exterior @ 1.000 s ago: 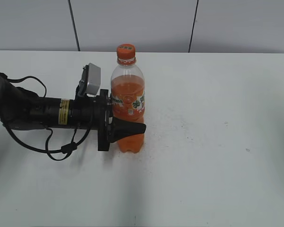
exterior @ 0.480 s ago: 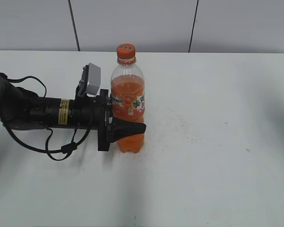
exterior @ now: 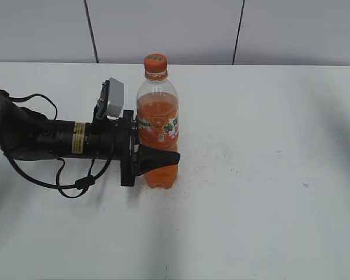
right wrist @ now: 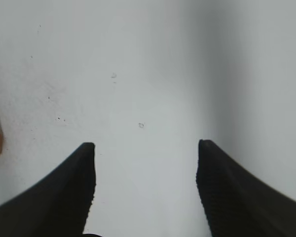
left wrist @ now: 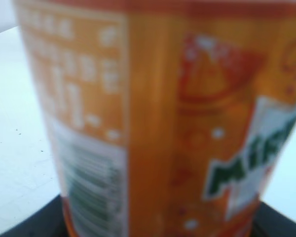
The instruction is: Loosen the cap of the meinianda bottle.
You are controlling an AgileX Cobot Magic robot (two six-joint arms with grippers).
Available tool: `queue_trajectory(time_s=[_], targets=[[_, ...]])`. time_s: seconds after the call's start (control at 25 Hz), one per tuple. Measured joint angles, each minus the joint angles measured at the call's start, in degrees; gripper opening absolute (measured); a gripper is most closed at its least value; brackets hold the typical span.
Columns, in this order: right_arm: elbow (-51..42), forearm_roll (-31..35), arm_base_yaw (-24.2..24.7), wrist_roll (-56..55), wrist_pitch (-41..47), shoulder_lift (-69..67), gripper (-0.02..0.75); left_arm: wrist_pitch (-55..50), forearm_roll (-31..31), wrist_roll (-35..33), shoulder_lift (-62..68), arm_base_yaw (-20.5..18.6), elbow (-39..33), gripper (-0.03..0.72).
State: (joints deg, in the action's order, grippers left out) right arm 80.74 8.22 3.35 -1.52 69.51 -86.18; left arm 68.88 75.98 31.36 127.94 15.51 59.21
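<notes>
2 grippers: left gripper [exterior: 163, 158] clamps the meinianda bottle [exterior: 157, 125] on the table [exterior: 268, 175], right gripper [right wrist: 145, 148] spread.

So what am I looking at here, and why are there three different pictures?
It is a robot with two arms, each ending in a gripper. The wide picture comes from a camera facing the white table. There the left gripper is clamped around the lower part of an upright bottle of orange drink, whose cap is on and untouched. The blurry orange picture comes from that arm's wrist camera, right up against the label. The last comes from the other arm's wrist: the right gripper is open, holding nothing, above bare table.
</notes>
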Motion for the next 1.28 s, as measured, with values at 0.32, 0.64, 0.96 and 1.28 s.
queue_trajectory(time_s=[0.32, 0.64, 0.96, 1.28], targets=[[4.39, 0.70, -9.20, -9.20, 0.02, -5.47, 0.481, 0.00, 1.02, -0.16, 0.00, 0.00, 0.12, 0.398], [16.15, 1.47, -24.27, -15.89, 0.15, -11.84, 0.481, 0.24, 1.89, -0.23, 0.00, 0.00, 0.28, 0.398], [25.52, 1.31, -33.03, -20.52, 0.21, -18.28, 0.481, 0.25, 2.02, -0.23, 0.00, 0.00, 0.28, 0.398], [27.53, -0.15, -38.34, -23.76, 0.21, -21.95, 0.481, 0.25, 2.08, -0.23, 0.00, 0.00, 0.28, 0.398]])
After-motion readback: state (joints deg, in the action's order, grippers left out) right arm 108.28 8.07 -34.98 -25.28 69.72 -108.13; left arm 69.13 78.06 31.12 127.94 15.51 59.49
